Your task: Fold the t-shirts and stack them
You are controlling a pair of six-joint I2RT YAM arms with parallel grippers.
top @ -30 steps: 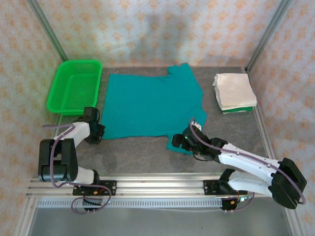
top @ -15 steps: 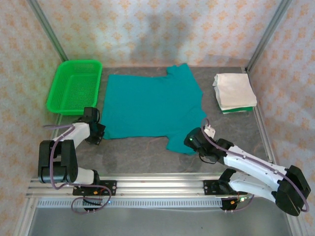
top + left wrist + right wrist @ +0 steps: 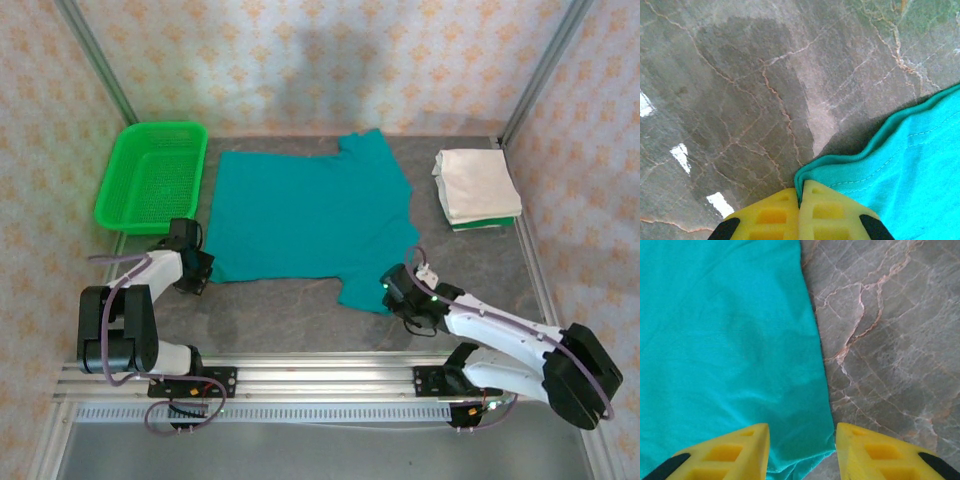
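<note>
A teal t-shirt (image 3: pixel 310 215) lies spread flat on the grey marble table. My left gripper (image 3: pixel 200 268) is at its near left hem corner. In the left wrist view its yellow fingers (image 3: pixel 801 197) are shut, with the teal t-shirt's hem (image 3: pixel 910 165) pinched between them. My right gripper (image 3: pixel 392 290) sits low at the near right sleeve corner. In the right wrist view it is open (image 3: pixel 801 440), and its two fingers stand on either side of the edge of the teal t-shirt (image 3: pixel 725 340). A stack of folded white t-shirts over a green one (image 3: pixel 477 187) rests at the back right.
A green plastic mesh basket (image 3: pixel 152 175) stands at the back left, next to the shirt's left edge. Metal frame posts rise at both back corners. Bare marble (image 3: pixel 470 265) lies between the teal shirt and the folded stack.
My right gripper has shifted right along the near sleeve to its corner, and its fingers have drawn closer together. The left gripper stays shut on the hem.
</note>
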